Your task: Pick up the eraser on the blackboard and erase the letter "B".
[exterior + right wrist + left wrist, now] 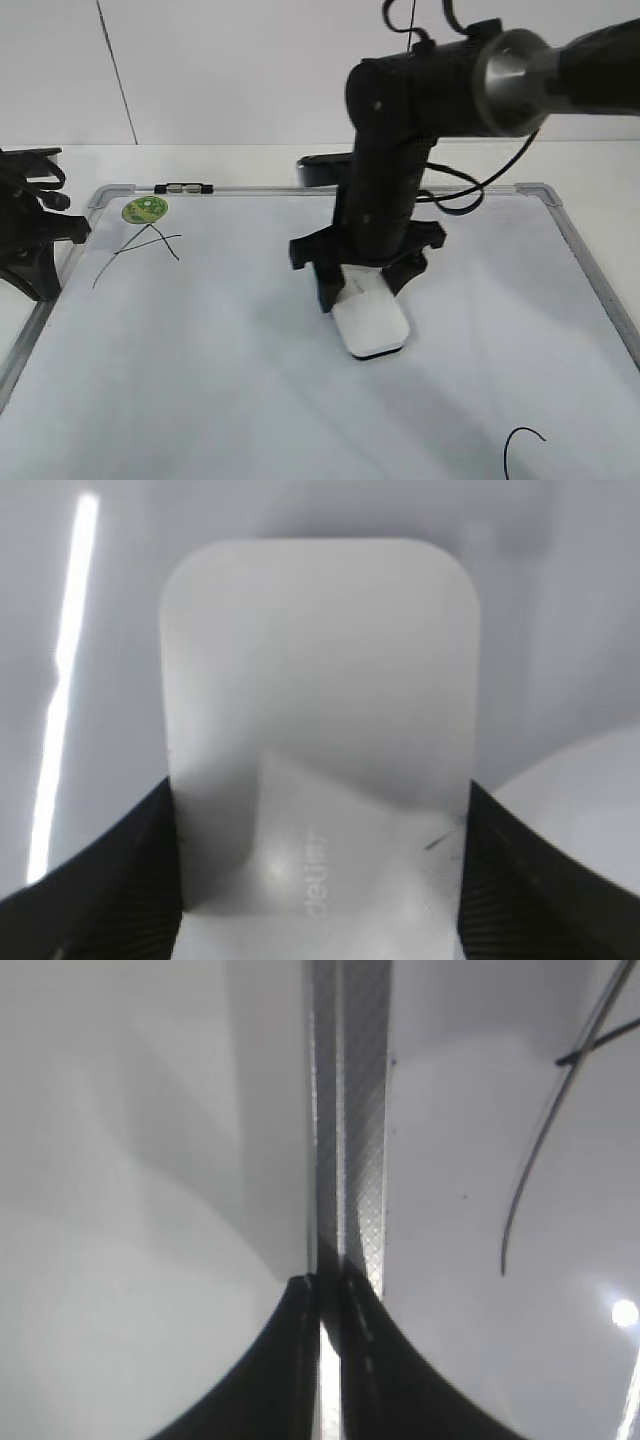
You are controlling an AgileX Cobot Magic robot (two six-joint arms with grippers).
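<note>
The white eraser [370, 322] lies flat on the blackboard [220, 340], near its middle. My right gripper [363, 287] is shut on the eraser's far end, and in the right wrist view the eraser [318, 700] fills the space between the two black fingers [320, 880]. No letter "B" shows in any view, and the board around the eraser is bare white. My left gripper [42, 285] is shut and empty at the board's left edge. In the left wrist view its tips [325, 1300] sit over the grey frame [350, 1110].
The scrawled "A" [140, 250] and a green round sticker [145, 209] are at the board's far left, and the A's strokes [540, 1140] show in the left wrist view. The curved "C" [520, 445] is at the near right. A small dark clip [185, 188] sits on the top frame.
</note>
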